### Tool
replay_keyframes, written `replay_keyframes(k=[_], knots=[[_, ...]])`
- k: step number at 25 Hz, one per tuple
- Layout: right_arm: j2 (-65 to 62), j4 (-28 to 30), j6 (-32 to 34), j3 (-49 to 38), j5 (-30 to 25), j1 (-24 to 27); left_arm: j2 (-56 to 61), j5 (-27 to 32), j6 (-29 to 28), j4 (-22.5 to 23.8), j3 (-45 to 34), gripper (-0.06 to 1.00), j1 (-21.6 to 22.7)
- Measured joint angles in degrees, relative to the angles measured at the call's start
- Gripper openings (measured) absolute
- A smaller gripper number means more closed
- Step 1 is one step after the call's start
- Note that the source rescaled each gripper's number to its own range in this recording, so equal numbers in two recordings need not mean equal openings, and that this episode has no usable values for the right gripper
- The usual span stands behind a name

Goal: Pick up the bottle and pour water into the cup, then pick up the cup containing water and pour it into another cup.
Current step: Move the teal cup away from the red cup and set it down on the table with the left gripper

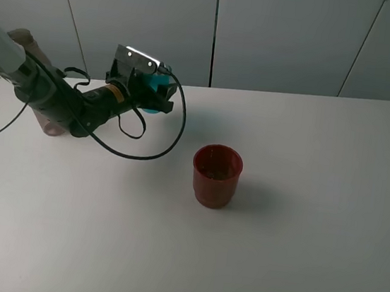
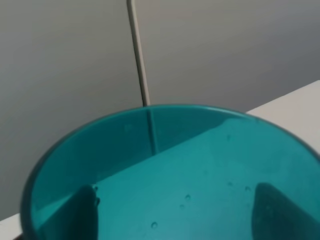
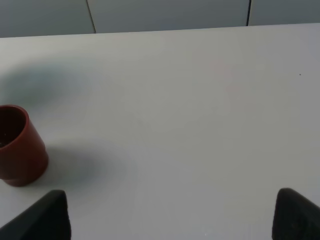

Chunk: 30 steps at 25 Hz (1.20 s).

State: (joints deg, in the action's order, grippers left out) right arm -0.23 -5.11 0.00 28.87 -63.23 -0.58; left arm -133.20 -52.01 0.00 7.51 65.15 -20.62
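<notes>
My left gripper [image 1: 160,93] is shut on the teal translucent cup [image 1: 157,86] and holds it off the table, to the upper left of the red cup. In the left wrist view the teal cup [image 2: 175,165] fills the picture, roughly upright, with small droplets inside; my fingers [image 2: 82,210] show dark through its wall. The dark red cup [image 1: 216,176] stands upright at the table's middle and also shows in the right wrist view [image 3: 17,150]. The smoky grey-brown bottle [image 1: 47,124] stands at the far left, mostly hidden behind my left arm. My right gripper [image 3: 172,220] is open and empty, right of the red cup.
The white table [image 1: 316,204] runs back to a grey panelled wall [image 1: 287,36]. A black cable [image 1: 159,149] loops from my left arm down near the table, left of the red cup. My right arm is out of the exterior view.
</notes>
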Motion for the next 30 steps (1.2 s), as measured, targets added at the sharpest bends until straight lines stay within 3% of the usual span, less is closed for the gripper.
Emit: replay_keyframes(k=[18,19,21,22,24,30], knots=[[0.00,0.00,0.00,0.00,0.00,0.00,-4.71,-1.33,0.55,-1.37,1.58,0.08,0.00],[0.00,0.00,0.00,0.00,0.00,0.00,-4.71,-1.11,0.55,-1.49,1.70,0.13,0.00],[0.00,0.00,0.00,0.00,0.00,0.00,-4.71,-0.77,0.55,-1.71,1.81,0.75,0.00],[0.00,0.00,0.00,0.00,0.00,0.00,-4.73,-0.33,0.45,-1.71,1.81,0.85,0.00],[0.00,0.00,0.00,0.00,0.00,0.00,-4.83,0.36,0.45,-1.71,1.81,0.95,0.00],[0.00,0.00,0.00,0.00,0.00,0.00,-4.72,1.27,0.45,-1.93,1.81,0.97,0.00]])
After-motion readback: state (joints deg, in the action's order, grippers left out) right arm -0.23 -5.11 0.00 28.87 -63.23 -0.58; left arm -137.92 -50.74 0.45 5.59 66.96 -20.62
